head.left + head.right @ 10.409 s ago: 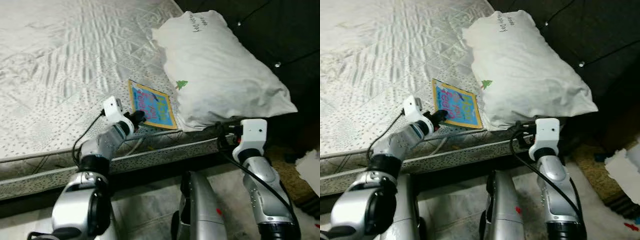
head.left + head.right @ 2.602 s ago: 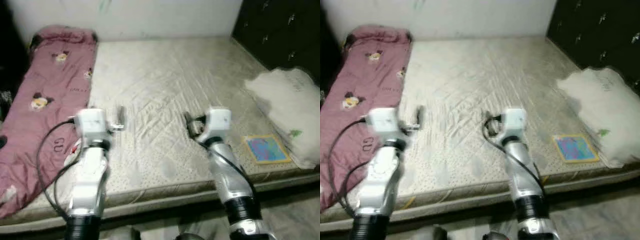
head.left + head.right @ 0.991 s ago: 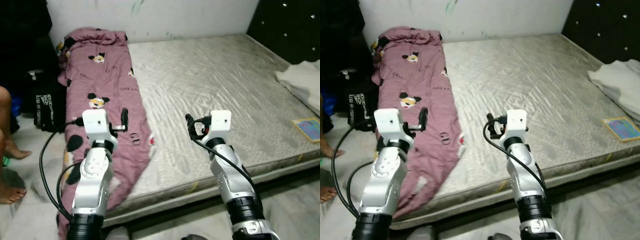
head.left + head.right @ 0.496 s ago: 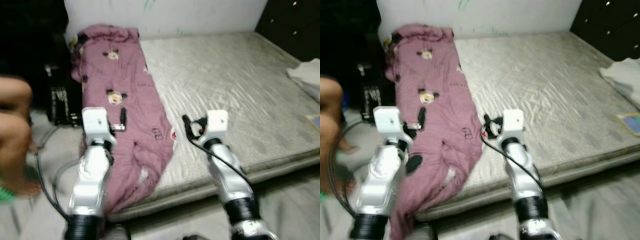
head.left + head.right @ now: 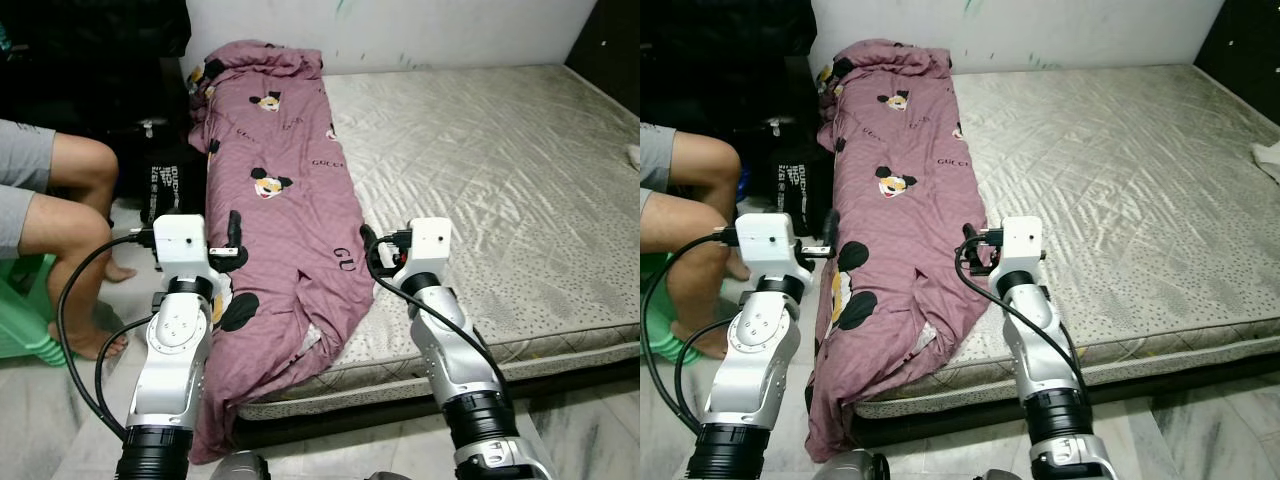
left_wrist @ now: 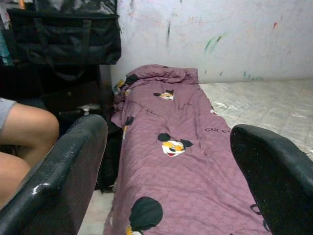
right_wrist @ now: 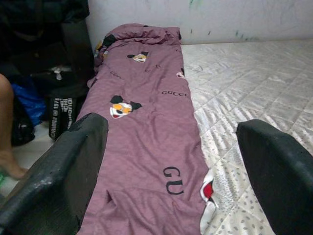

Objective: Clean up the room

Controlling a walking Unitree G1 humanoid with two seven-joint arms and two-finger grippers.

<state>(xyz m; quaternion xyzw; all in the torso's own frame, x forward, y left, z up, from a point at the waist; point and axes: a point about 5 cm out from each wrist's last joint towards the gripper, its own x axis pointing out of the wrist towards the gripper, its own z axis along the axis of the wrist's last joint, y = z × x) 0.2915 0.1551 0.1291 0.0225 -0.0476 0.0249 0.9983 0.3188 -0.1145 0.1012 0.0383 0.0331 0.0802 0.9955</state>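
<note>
A mauve blanket (image 5: 290, 190) printed with cartoon mice lies lengthwise along the left side of the bare grey mattress (image 5: 500, 160). Its near end hangs over the front edge towards the floor. My left gripper (image 5: 233, 232) is raised over the blanket's left edge, open and holding nothing. My right gripper (image 5: 369, 254) hovers at the blanket's right edge, near the mattress front, also open and holding nothing. In both wrist views the black fingers (image 6: 58, 171) (image 7: 274, 171) stand wide apart, with the blanket (image 7: 146, 127) stretching away ahead.
A person sits at the left with bare legs (image 5: 60, 200) on a green stool (image 5: 20, 320). A black bag (image 5: 170, 185) stands on the floor between the person and the bed. The white wall (image 5: 450, 30) runs behind the bed; a pillow's edge (image 5: 634, 154) shows far right.
The view has swung left: the blanket and the seated person now sit further into the picture, while the book has left at the right. Both arms hold the same raised pose.
</note>
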